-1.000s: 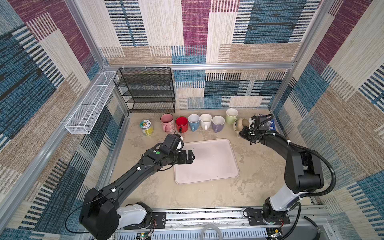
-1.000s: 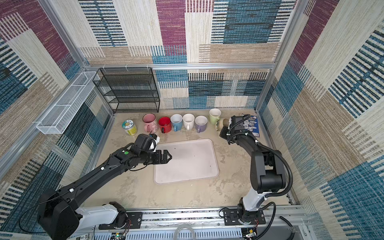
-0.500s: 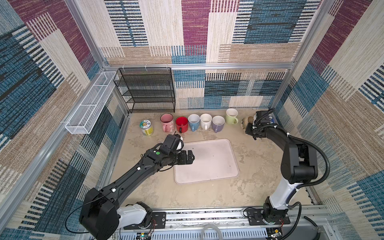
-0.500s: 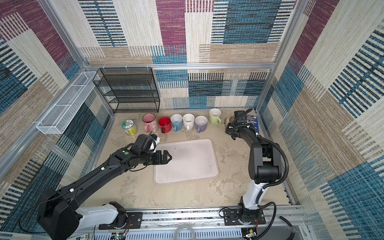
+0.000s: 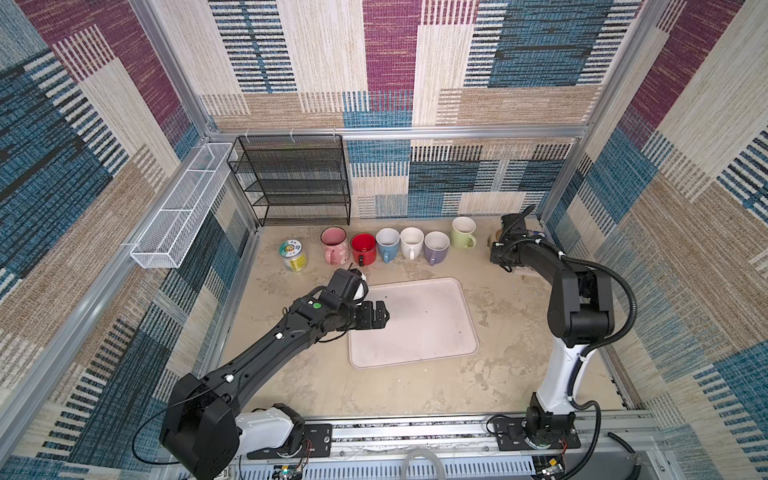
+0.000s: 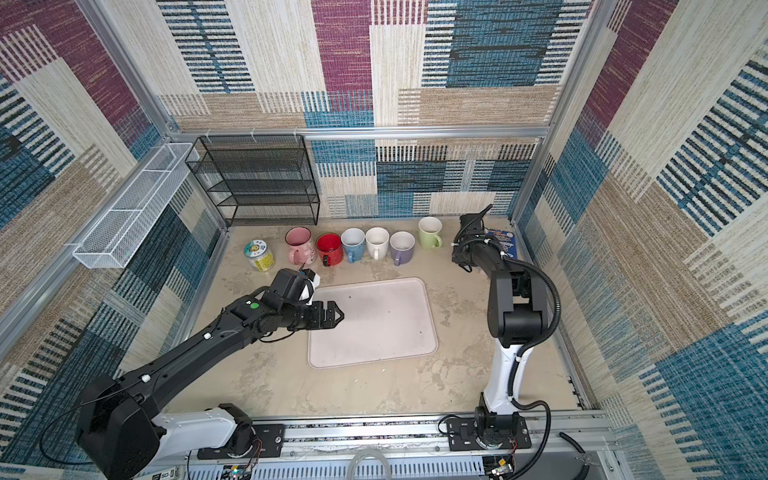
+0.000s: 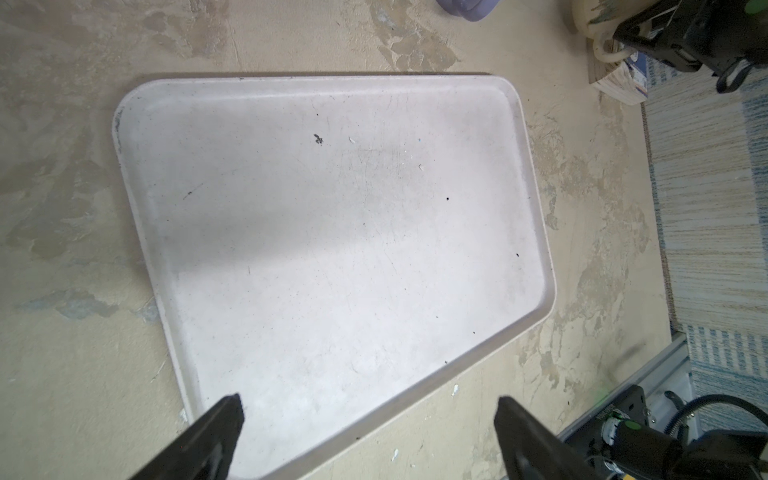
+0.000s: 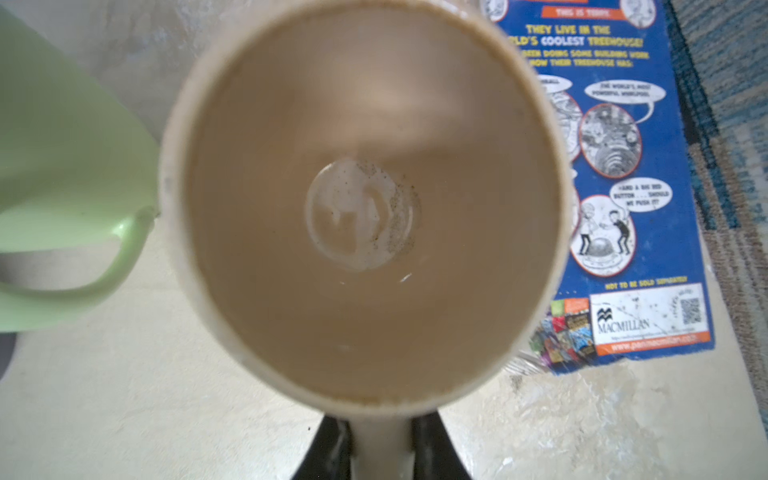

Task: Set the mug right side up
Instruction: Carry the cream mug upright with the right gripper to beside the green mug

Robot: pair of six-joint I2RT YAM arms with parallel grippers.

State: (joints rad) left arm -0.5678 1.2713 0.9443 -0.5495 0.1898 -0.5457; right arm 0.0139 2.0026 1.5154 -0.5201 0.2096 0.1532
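Just beside the green mug (image 5: 463, 232), the beige mug (image 5: 493, 241) shows only a sliver in a top view; the right gripper (image 5: 497, 253) covers the rest. In the right wrist view its rim is blurred and its handle runs off the edge between the dark fingers (image 8: 328, 449), apparently pinched there. The green mug is cropped too; the beige mug hides part of the book (image 8: 623, 187).

Both top views are bright, evenly lit and sharp, with bent edges. The close beige ceramic mug (image 8: 374, 199) looks blurred; a soft shadow crosses the pale plastic tray (image 7: 332, 249).
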